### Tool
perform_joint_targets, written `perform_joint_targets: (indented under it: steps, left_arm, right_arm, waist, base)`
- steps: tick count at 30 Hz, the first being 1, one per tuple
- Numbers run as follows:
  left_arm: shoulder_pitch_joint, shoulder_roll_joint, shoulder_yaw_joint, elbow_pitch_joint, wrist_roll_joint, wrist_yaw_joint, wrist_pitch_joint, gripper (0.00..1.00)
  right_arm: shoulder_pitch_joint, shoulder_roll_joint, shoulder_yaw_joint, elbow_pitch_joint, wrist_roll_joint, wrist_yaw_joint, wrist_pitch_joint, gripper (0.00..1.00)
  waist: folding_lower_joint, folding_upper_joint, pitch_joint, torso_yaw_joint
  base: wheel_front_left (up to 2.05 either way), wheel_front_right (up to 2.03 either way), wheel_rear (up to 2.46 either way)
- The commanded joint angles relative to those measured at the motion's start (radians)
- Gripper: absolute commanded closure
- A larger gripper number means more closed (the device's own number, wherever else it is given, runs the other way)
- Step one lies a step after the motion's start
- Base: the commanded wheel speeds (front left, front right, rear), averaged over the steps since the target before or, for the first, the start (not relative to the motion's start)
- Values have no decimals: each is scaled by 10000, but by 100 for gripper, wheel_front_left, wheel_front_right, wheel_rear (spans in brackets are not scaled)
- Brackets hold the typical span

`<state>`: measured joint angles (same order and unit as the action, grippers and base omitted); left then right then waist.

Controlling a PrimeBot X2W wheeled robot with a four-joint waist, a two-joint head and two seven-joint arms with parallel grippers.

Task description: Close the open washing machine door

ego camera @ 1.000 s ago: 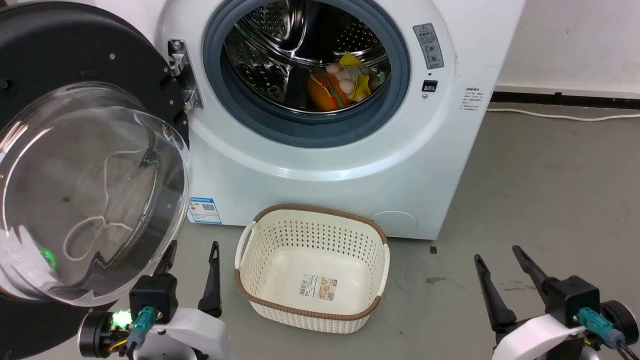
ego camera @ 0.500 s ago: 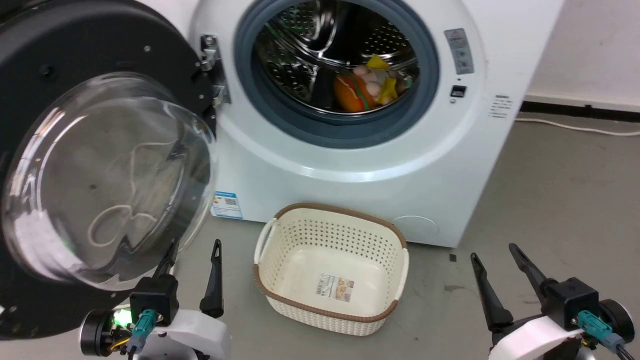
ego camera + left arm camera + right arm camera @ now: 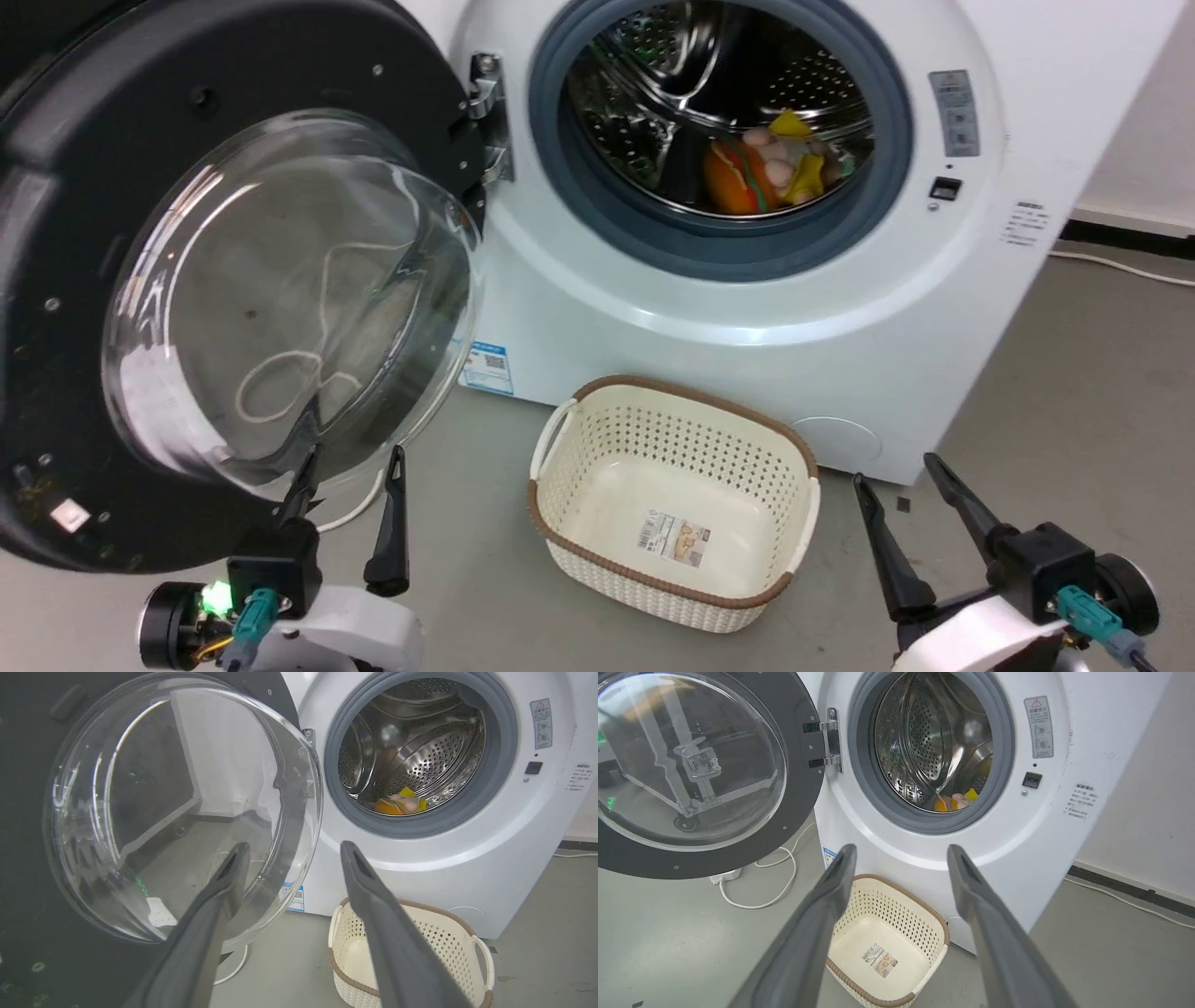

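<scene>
**Washer door hangs wide open as robot's two pincers wait below**

The washing machine door (image 3: 233, 280) fills the upper left of the head view, swung out on its metal hinge (image 3: 490, 121) with its bulging glass bowl facing the camera. It looks rigid and fairly weighty. Its black ring is glossy and likely slippery, and the glass is the part to spare. The best purchase is probably the ring's free edge at the far left of the frame, farthest from the hinge, pushed rather than pinched so the door swings. The washing machine (image 3: 747, 327) takes the upper centre and right, with colourful items (image 3: 766, 173) lying in its steel drum (image 3: 672, 93). The left gripper (image 3: 355, 453), released with fingers spread, sits at lower left just below the glass; contact cannot be told. The right gripper (image 3: 893, 467), likewise spread and empty, sits at lower right. A cream basket (image 3: 686, 439) stands on the floor between them
</scene>
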<state>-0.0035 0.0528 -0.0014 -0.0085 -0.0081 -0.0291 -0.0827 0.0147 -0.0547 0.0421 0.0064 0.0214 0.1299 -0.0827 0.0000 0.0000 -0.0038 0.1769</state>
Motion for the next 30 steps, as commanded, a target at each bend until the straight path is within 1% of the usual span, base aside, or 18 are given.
perform_joint_targets:
  steps: [1,17,30]
  left_arm:
    - [127,34,63,-97,-72,37,-130,0]
    - [432,-6,449,-453,-310,138,-444,0]
    - [576,-18,702,-652,-346,67,-716,0]
  right_arm:
    - [-139,17,118,39,17,3,-132,0]
    - [-691,4,1060,426,53,4,-445,0]
    - [-774,-2,1309,488,52,5,-717,0]
  waist:
    - [0,0,64,145]
    - [0,0,242,866]
    - [0,0,272,1420]
  base:
    - [0,0,0]
    - [0,0,0]
    - [0,0,0]
